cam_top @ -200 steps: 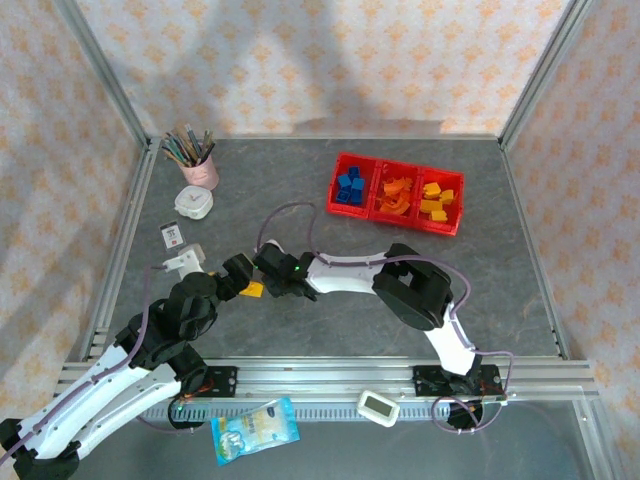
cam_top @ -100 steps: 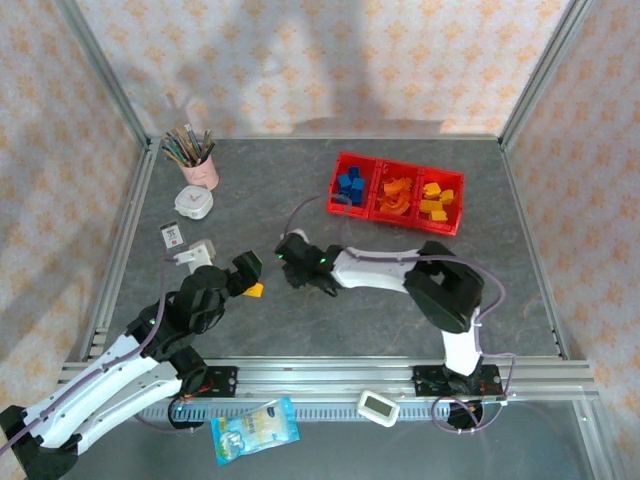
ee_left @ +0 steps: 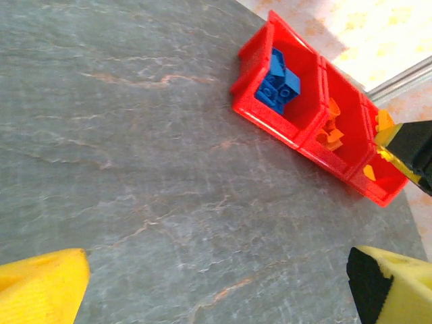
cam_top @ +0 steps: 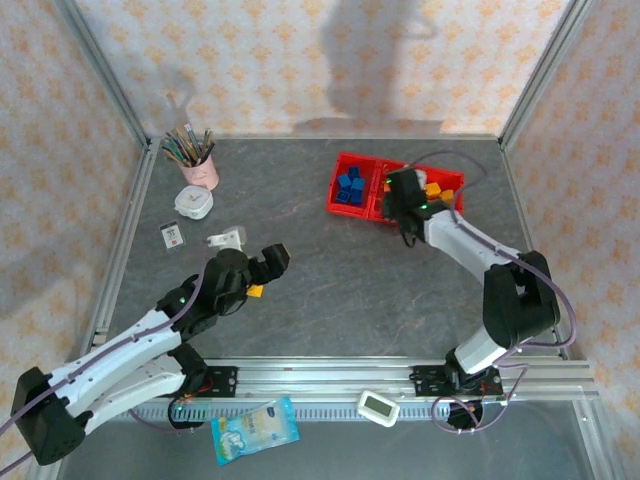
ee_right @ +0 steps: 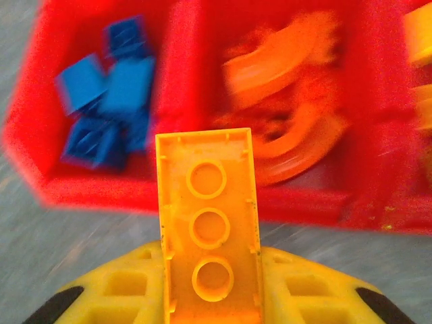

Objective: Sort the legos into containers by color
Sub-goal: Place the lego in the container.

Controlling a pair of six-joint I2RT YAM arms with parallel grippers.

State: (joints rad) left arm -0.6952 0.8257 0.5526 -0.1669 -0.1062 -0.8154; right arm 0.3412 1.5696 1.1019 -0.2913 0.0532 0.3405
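Right wrist: pinching yellow-orange rectangular plastic brick [ee_right: 208,202] in right gripper [ee_right: 210,270], lower centre; red three-compartment plastic tray [ee_right: 304,206] across upper frame. Left wrist: left gripper [ee_left: 219,287] spread apart.

Robot lab test cell: grey stone-look counter [cam_top: 330,290] boxed in by aluminium frame posts [cam_top: 108,75] and patterned backdrop panels [cam_top: 250,60]. Two arm bases [cam_top: 450,380] bolted to near-edge rail [cam_top: 320,372].

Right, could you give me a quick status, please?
Right claw shut on yellow-orange brick, at tray. Left claw open, empty. Nothing blocking.
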